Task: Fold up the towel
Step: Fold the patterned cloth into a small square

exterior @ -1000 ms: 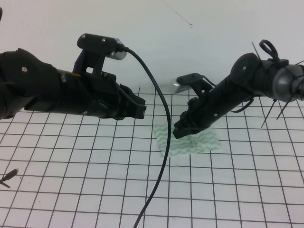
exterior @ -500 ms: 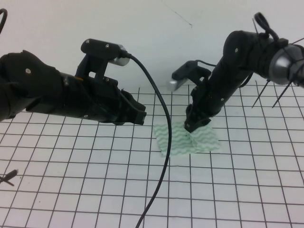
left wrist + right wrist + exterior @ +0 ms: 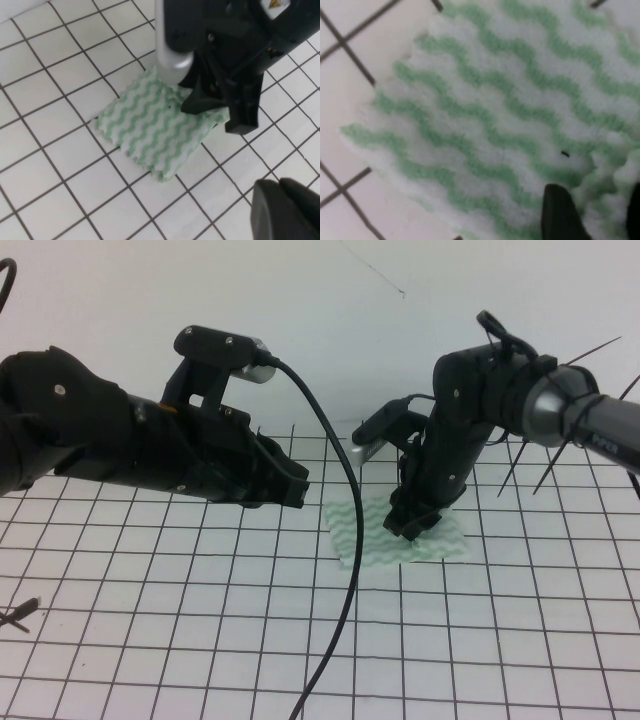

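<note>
The towel (image 3: 375, 540), a small folded pad of nubbly white cloth with green wavy stripes and scalloped edges, lies flat on the gridded table (image 3: 200, 620), about 1 o'clock from its middle. Over the last second I watch the right gripper (image 3: 412, 523) swing more upright above the pad's 3 o'clock half while its jaws part and let go, so I judge the fold laid down; the left gripper (image 3: 296, 483), clenched on nothing, hovers at the towel's 9 o'clock

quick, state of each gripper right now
left gripper: shut, holding nothing, raised to the left of the towel.
right gripper: open, tips down over the towel, not gripping it.
</note>
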`<action>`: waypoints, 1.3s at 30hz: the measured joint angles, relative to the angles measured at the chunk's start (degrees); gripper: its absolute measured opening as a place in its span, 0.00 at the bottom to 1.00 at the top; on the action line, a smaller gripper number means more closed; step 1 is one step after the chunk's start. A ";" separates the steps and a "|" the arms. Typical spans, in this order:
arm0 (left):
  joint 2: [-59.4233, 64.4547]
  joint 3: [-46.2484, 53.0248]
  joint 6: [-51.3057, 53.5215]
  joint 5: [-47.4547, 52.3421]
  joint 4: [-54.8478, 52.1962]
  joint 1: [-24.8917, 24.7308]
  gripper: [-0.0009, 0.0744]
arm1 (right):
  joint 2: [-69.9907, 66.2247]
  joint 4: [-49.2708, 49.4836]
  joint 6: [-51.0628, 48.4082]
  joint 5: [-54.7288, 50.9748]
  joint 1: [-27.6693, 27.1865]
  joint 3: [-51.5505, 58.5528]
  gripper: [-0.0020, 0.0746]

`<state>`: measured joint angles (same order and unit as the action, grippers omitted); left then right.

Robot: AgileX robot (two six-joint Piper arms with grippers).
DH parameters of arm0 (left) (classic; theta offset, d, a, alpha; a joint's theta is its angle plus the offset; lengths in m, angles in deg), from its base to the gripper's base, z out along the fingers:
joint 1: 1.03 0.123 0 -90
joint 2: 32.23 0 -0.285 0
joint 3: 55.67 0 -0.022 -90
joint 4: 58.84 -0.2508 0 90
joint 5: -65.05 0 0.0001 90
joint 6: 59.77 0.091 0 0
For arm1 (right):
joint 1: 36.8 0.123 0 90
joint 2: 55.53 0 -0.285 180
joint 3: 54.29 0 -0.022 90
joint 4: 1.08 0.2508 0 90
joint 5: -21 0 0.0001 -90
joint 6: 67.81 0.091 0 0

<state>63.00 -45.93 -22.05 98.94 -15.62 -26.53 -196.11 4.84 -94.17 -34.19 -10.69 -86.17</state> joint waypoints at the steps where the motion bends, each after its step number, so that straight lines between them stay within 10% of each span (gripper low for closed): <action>1: 0.00 0.00 0.00 0.00 0.00 0.00 0.01 | -0.19 -0.56 0.43 -0.01 0.00 0.00 0.40; 24: 0.00 0.00 -0.12 0.34 0.02 0.00 0.01 | -1.33 0.28 5.40 -7.21 0.24 -8.39 0.14; 39: 0.00 0.00 -0.12 0.45 0.02 0.00 0.01 | -1.33 0.71 4.28 -8.62 0.46 -8.55 0.36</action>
<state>63.00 -45.93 -22.17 99.38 -15.60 -26.53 -197.45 5.55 -89.89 -42.81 -10.24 -94.72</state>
